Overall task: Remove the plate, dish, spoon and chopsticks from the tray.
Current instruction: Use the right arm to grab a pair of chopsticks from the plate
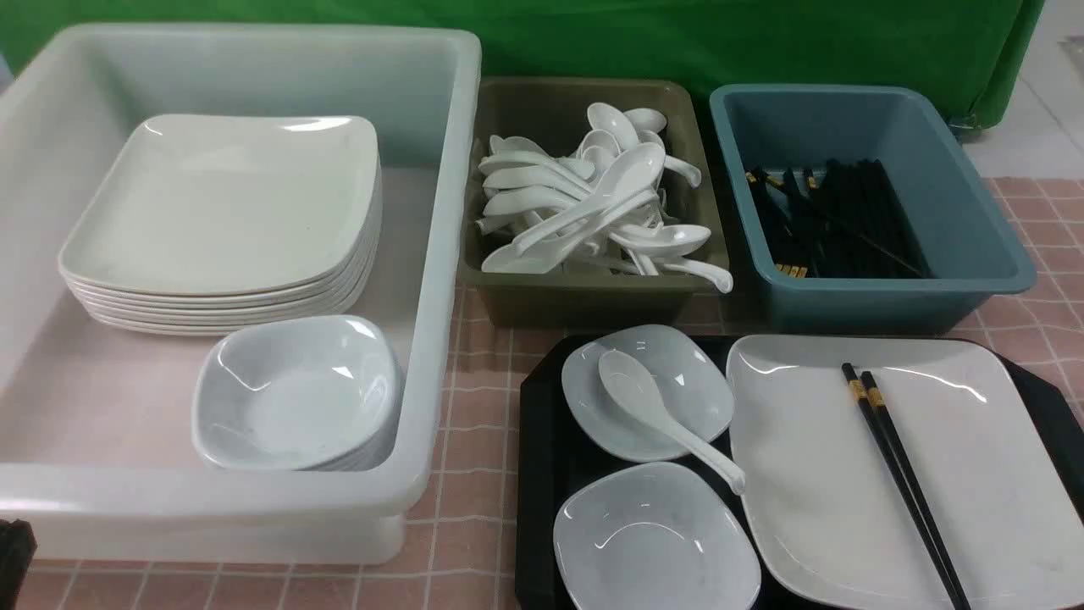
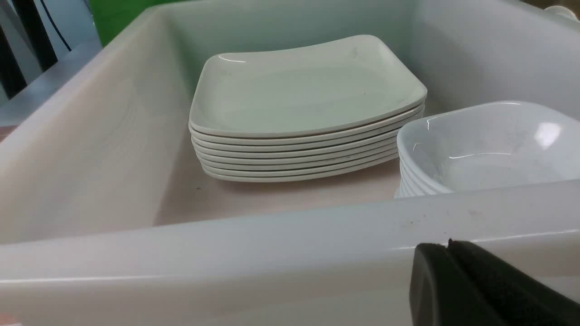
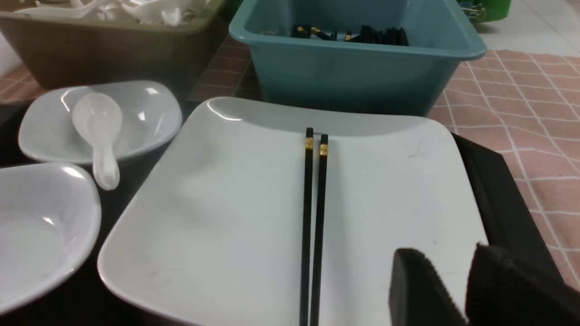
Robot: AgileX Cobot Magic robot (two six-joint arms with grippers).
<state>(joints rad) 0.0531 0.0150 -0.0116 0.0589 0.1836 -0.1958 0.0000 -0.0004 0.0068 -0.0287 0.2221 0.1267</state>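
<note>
On tray [image 1: 542, 474], chopsticks [image 1: 902, 483] laid across plate [image 1: 813, 474], spoon [image 1: 652, 407] rested in far dish [image 1: 696, 381]. L gripper [image 2: 448, 246] closed, empty; R gripper [image 3: 446, 253] part-open, nothing gripped.

My left claw [image 2: 448, 246] is closed. Its two black pads [image 2: 480, 280] press flat together with only a thin seam between them and nothing caught there. My right claw [image 3: 446, 256] stands partly open, its two dark fingers [image 3: 417, 285] apart with a clear gap and gripping nothing. The front view gives me only a dark scrap [image 1: 13, 551] at its lower left corner, on the left arm's side. I cannot tell which part it is.
</note>
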